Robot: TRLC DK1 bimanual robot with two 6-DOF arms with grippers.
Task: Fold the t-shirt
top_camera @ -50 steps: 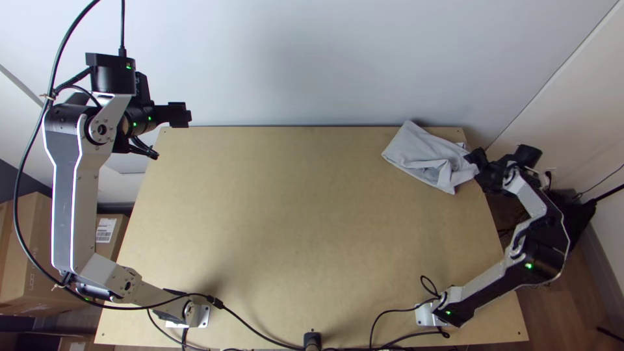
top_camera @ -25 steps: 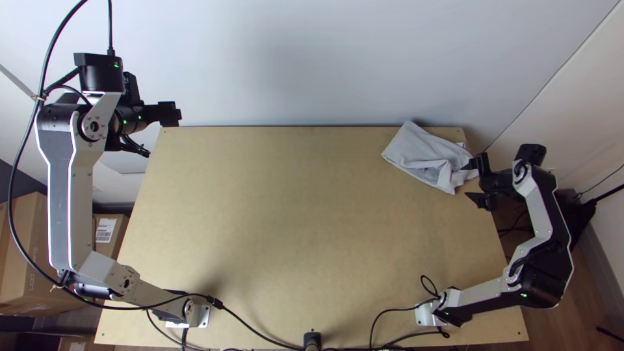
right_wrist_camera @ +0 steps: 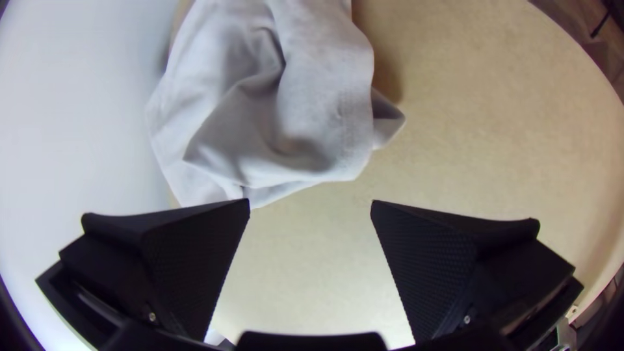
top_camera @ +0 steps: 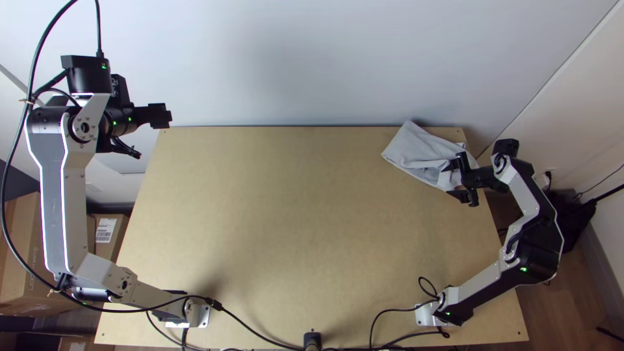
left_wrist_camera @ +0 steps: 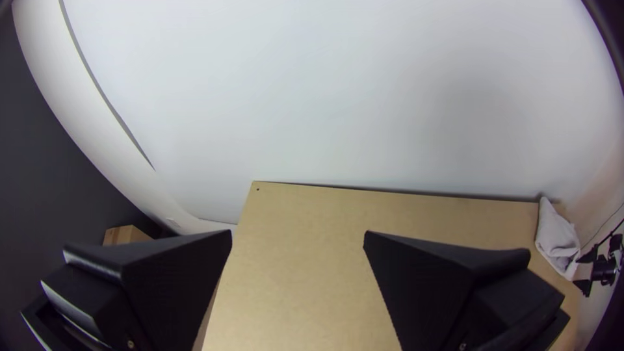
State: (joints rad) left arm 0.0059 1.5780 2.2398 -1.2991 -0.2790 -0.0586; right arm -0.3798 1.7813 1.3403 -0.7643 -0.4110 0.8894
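Observation:
The light grey t-shirt [top_camera: 419,153] lies bunched and partly folded over itself at the table's far right corner. Over its near right part my right gripper [top_camera: 453,180] stands open. From the right wrist view, loose folds of the shirt [right_wrist_camera: 292,110] lie beyond the open right gripper [right_wrist_camera: 311,207], with nothing between its fingers. My left gripper [top_camera: 168,116] is held up by the table's far left corner, well away from the cloth. In the left wrist view the left gripper [left_wrist_camera: 298,235] is open and empty, with the shirt [left_wrist_camera: 556,237] far off.
The wooden table [top_camera: 292,214] stretches between the arms, with a pale wall [top_camera: 312,58] along its far edge. Black cables [top_camera: 260,335] run along the near edge. Cardboard boxes [top_camera: 107,231] stand on the floor at the left.
My right gripper has let go of the shirt's right part and opened, drawn back right, then come left over the cloth again. The left arm has shifted left. The shirt looks unmoved.

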